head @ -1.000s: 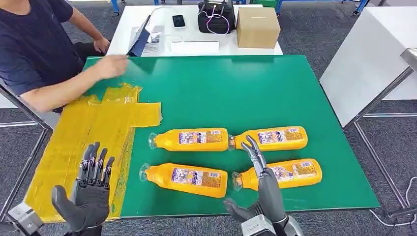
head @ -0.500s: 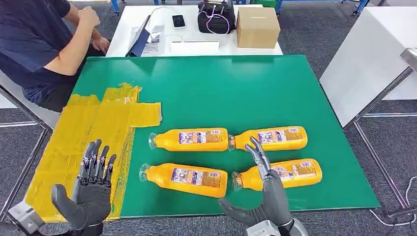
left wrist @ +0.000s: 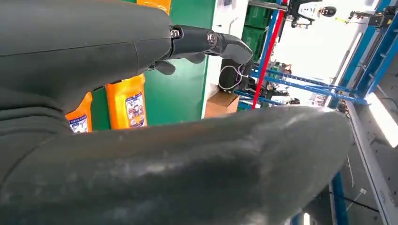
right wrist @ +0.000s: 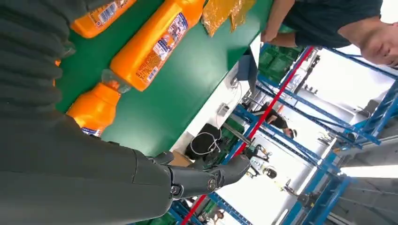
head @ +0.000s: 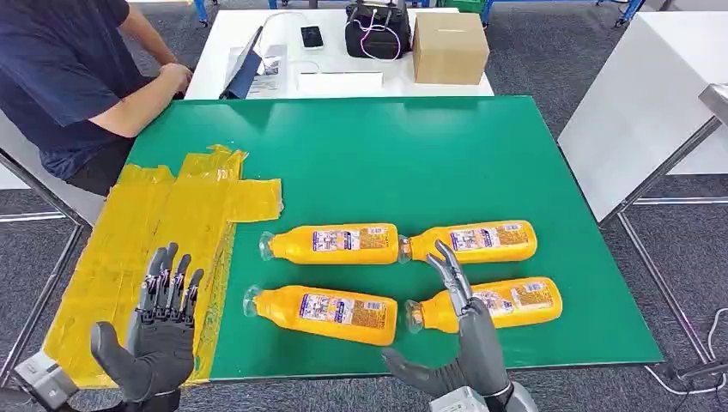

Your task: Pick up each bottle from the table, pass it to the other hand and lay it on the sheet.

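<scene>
Several orange bottles lie on their sides on the green table [head: 386, 154], in two rows: far left [head: 335, 244], far right [head: 472, 241], near left [head: 324, 313] and near right [head: 502, 303]. A crumpled yellow sheet [head: 154, 232] covers the table's left side. My right hand [head: 464, 339] hovers with fingers apart just over the neck end of the near right bottle, holding nothing. My left hand [head: 159, 330] is raised with fingers spread above the sheet's near edge, empty. In the right wrist view, three bottles [right wrist: 157, 42] lie beyond my fingers [right wrist: 206, 176].
A person in a dark shirt [head: 60, 77] sits at the far left corner, forearm resting by a white table [head: 343, 81] behind. That table carries a cardboard box [head: 450, 47], a black bag [head: 378, 30] and a phone [head: 312, 36]. A white counter [head: 652, 94] stands right.
The person's arm has drawn back off the green table to the white one. My right hand has shifted slightly rightward and higher over the near right bottle; my left hand has barely moved.
</scene>
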